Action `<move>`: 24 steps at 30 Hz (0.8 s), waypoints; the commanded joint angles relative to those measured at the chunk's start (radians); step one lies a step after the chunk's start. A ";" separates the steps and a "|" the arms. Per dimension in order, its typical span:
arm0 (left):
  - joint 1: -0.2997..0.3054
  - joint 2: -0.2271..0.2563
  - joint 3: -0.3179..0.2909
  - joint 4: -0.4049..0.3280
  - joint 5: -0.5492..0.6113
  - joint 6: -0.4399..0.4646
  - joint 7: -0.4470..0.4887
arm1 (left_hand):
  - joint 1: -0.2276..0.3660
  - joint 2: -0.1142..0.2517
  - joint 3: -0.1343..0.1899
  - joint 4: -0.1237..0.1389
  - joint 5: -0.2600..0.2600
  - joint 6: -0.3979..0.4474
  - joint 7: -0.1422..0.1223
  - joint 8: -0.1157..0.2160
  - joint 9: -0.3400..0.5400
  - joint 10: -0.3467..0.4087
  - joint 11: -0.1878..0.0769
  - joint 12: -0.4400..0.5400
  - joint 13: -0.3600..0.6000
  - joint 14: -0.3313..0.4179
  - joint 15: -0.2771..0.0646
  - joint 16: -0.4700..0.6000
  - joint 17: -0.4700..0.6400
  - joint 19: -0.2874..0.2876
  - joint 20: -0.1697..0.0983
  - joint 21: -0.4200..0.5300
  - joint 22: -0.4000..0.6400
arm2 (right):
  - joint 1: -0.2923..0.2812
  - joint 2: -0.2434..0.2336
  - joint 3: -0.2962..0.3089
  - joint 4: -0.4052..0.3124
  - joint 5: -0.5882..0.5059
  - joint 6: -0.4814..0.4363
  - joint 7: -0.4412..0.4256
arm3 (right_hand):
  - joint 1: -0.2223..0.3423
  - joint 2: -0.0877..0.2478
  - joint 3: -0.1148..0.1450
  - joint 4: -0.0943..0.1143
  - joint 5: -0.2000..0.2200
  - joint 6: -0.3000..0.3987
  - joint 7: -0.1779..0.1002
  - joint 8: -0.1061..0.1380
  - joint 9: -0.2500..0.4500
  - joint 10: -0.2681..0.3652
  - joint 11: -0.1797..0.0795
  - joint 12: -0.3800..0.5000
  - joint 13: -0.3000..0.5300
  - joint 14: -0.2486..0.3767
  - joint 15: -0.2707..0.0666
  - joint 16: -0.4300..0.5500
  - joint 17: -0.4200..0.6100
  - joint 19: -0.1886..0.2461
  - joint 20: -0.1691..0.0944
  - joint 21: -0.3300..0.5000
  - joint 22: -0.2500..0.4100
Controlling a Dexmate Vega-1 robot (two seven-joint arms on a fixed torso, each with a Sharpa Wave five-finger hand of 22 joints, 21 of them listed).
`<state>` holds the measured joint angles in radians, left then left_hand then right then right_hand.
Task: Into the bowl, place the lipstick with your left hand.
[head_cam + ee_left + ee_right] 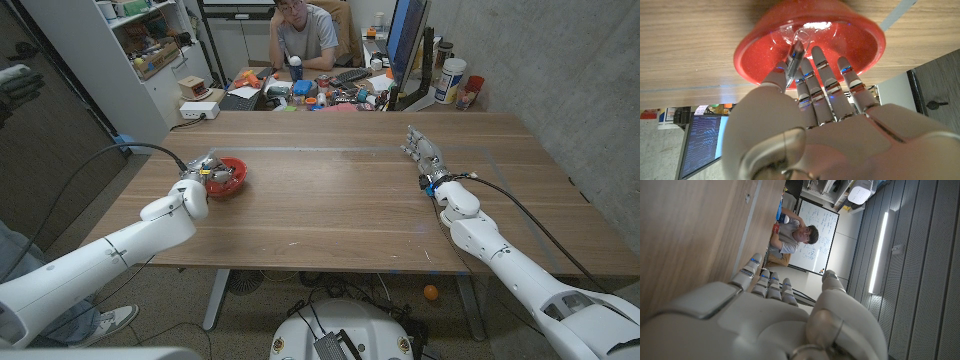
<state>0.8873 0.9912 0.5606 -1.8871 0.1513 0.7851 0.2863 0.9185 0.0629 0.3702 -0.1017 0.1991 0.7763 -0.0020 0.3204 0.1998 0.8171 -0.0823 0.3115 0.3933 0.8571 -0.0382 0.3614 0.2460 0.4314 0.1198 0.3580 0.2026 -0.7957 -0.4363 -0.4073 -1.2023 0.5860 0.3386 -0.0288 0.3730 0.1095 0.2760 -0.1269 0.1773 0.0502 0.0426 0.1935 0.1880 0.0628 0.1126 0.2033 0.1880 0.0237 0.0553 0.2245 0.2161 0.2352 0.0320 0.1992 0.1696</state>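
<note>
One small lipstick (795, 59) is seen pinched between the thumb and a finger of the left hand (812, 120), its upper end poised over the open mouth of the red bowl (867, 42); the other fingers (829, 82) are stretched out above the rim. In the head view the left hand (203, 172) is placed right at the bowl (236, 180), near the left side of the wooden table (340, 215). The lipstick is judged to be light, rigid and smooth-cased, so it is likely to slip or roll if the pinch is loosened unevenly; a hold across the middle of its barrel is thought safest. The glossy bowl is judged stiff and light, and could be nudged by a careless touch. The right hand (424, 155) is held empty well apart on the table's right side, fingers extended and slightly apart.
</note>
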 commanded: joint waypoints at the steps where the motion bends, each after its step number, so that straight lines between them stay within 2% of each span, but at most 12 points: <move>1: 0.005 0.004 -0.010 -0.004 -0.004 -0.016 0.005 | -0.025 -0.022 -0.016 0.010 -0.007 -0.013 0.001 -0.010 0.001 -0.006 0.004 -0.004 0.005 -0.018 0.009 -0.010 0.004 -0.010 0.003 -0.002 0.003 | -0.001 0.001 0.001 0.000 0.002 0.006 0.003 | 0.002 0.007 -0.002 0.003 0.006 0.009 0.004 0.006 0.002 0.007 -0.001 0.000 0.006 0.009 0.004 0.003 0.004 0.008 0.000 -0.003 0.003; 10: 0.023 0.010 -0.026 -0.017 -0.011 -0.024 0.017 | -0.114 -0.053 -0.060 0.034 -0.018 -0.057 -0.005 -0.039 0.001 -0.013 0.013 -0.008 0.011 -0.031 0.026 -0.016 0.008 -0.015 0.013 -0.002 0.004 | -0.001 0.000 0.001 -0.004 0.003 0.003 0.004 | 0.002 0.007 -0.003 0.003 0.006 0.010 0.003 0.006 0.002 0.008 0.001 -0.001 0.006 0.012 0.006 0.004 0.005 0.009 0.000 -0.003 0.003; 15: 0.038 0.005 -0.042 -0.024 -0.015 -0.027 0.041 | -0.139 -0.056 -0.070 0.043 -0.019 -0.067 -0.008 -0.047 0.001 -0.022 0.019 -0.012 0.013 -0.030 0.029 -0.017 0.009 -0.020 0.021 -0.003 0.004 | -0.002 -0.003 0.002 -0.010 0.002 0.003 0.003 | 0.002 0.007 -0.004 0.003 0.006 0.011 0.004 0.006 0.002 0.009 0.002 0.000 0.006 0.013 0.006 0.004 0.005 0.010 -0.001 -0.002 0.003; 18: 0.050 0.004 -0.056 -0.032 -0.019 -0.036 0.057 | -0.132 -0.049 -0.063 0.037 -0.016 -0.064 -0.009 -0.047 0.001 -0.010 0.015 -0.007 0.014 -0.025 0.027 -0.017 0.007 -0.021 0.022 -0.003 0.004 | -0.003 -0.004 0.002 -0.013 0.001 0.001 0.002 | 0.002 0.007 -0.004 0.002 0.006 0.012 0.002 0.006 0.002 0.008 0.002 -0.001 0.006 0.013 0.005 0.004 0.005 0.011 0.000 -0.002 0.003; 24: 0.081 -0.007 -0.100 -0.054 -0.043 -0.060 0.097 | -0.064 0.003 -0.013 -0.010 0.000 0.007 -0.007 -0.028 0.002 0.045 0.001 0.011 0.019 0.026 0.002 0.001 0.006 0.010 0.004 0.011 0.004 | -0.005 -0.008 0.002 -0.023 -0.001 -0.001 -0.001 | 0.003 0.008 -0.004 0.002 0.006 0.012 0.002 0.006 0.002 0.010 0.001 0.000 0.006 0.014 0.006 0.004 0.005 0.011 0.000 -0.002 0.003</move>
<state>0.9264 0.9966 0.5159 -1.9117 0.1362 0.7558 0.3301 0.8266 0.0477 0.3410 -0.0915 0.1901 0.7551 -0.0093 0.2816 0.2000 0.8379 -0.0739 0.3115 0.4062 0.8546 -0.0297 0.3500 0.2506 0.4200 0.1318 0.3580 0.2024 -0.7970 -0.4378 -0.4063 -1.2108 0.5876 0.3417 -0.0259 0.3730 0.1095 0.2761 -0.1268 0.1773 0.0557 0.0482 0.1935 0.1880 0.0626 0.1124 0.2033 0.1880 0.0326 0.0570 0.2245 0.2160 0.2350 0.0321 0.1991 0.1696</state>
